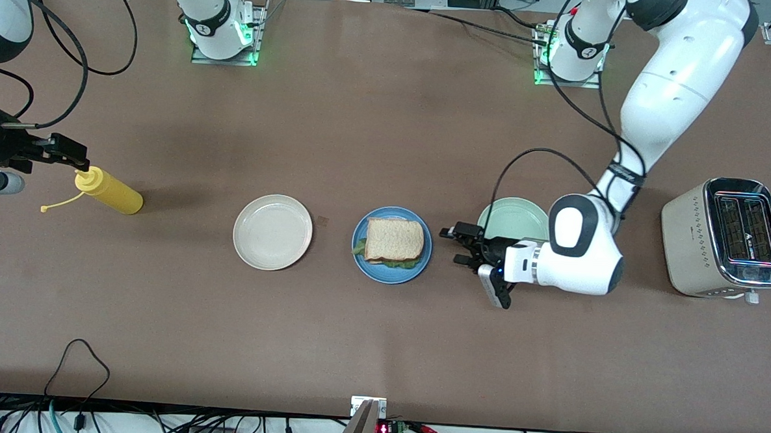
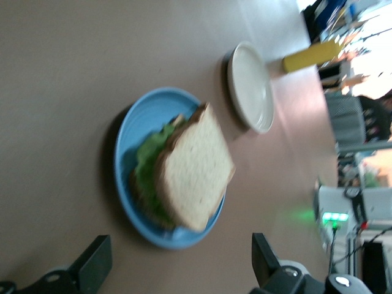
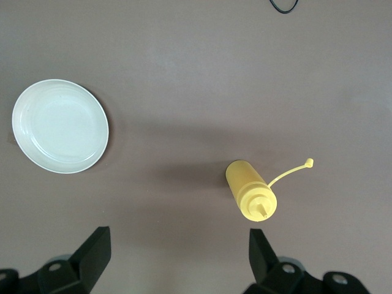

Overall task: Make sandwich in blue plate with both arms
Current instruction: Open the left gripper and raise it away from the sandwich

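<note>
The sandwich point(image 1: 394, 241), a tan bread slice on top with green lettuce showing at its edges, lies on the blue plate point(image 1: 389, 274) in the middle of the table. My left gripper point(image 1: 457, 245) is low beside the plate, toward the left arm's end, open and holding nothing. In the left wrist view the sandwich point(image 2: 193, 177) and blue plate point(image 2: 138, 122) lie just ahead of the left gripper point(image 2: 182, 263). My right gripper point(image 1: 76, 154) hangs open and empty over the table at the right arm's end, by a yellow bottle. In the right wrist view the right gripper point(image 3: 180, 257) has only bare table between its fingers.
The yellow squeeze bottle point(image 1: 109, 190) with its loose cap strap lies beside the right gripper, and shows in the right wrist view point(image 3: 250, 193). A cream plate point(image 1: 272, 232) sits beside the blue one. A mint-green plate point(image 1: 514, 217) is partly under the left arm. A toaster point(image 1: 723, 238) stands at the left arm's end.
</note>
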You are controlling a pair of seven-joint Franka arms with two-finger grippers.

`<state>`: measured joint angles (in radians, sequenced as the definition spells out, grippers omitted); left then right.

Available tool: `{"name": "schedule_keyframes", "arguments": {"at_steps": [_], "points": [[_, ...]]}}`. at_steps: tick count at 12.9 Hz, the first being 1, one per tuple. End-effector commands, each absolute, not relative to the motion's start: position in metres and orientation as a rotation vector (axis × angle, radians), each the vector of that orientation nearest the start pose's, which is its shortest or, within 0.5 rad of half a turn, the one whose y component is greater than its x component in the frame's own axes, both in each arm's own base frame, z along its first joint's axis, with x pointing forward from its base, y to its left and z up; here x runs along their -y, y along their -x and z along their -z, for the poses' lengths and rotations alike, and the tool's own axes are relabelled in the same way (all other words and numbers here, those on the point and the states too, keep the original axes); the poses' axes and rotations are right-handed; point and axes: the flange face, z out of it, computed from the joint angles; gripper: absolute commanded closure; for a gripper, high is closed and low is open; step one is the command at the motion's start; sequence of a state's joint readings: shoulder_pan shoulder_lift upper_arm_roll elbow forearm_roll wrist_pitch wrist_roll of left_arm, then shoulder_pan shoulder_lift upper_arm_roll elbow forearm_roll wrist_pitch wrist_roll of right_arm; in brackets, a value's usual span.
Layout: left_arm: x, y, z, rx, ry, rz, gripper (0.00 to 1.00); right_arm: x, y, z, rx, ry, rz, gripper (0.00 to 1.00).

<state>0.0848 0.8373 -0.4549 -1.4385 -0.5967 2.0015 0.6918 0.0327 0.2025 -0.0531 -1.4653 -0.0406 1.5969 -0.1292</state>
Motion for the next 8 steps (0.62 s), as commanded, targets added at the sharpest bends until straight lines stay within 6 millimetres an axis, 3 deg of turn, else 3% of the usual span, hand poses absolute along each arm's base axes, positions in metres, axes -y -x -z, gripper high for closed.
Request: {"name": "schedule_keyframes", "arguments": {"at_steps": [1, 2, 6, 7, 8], "points": [[0.206, -0.658, -0.287, 0.893, -2.376, 0.241, 0.0, 0.011, -0.608, -0.561, 0.19, 3.187, -0.109, 0.0], [0.195, -0.651, -0.301, 0.979, -2.451, 0.33, 0.0, 0.011, -0.607, -0.561, 0.189, 3.187, -0.114, 0.0], [0.146, -0.63, -0.399, 1.119, -2.774, 0.517, 0.0, 0.011, -0.608, -0.561, 0.19, 3.187, -0.111, 0.0], [0.142, -0.622, -0.425, 1.078, -2.864, 0.543, 0.0, 0.012, -0.608, -0.56, 0.187, 3.187, -0.116, 0.0], [0.134, -0.615, -0.464, 0.988, -2.966, 0.537, 0.0, 0.012, -0.607, -0.561, 0.187, 3.187, -0.114, 0.0]]}}
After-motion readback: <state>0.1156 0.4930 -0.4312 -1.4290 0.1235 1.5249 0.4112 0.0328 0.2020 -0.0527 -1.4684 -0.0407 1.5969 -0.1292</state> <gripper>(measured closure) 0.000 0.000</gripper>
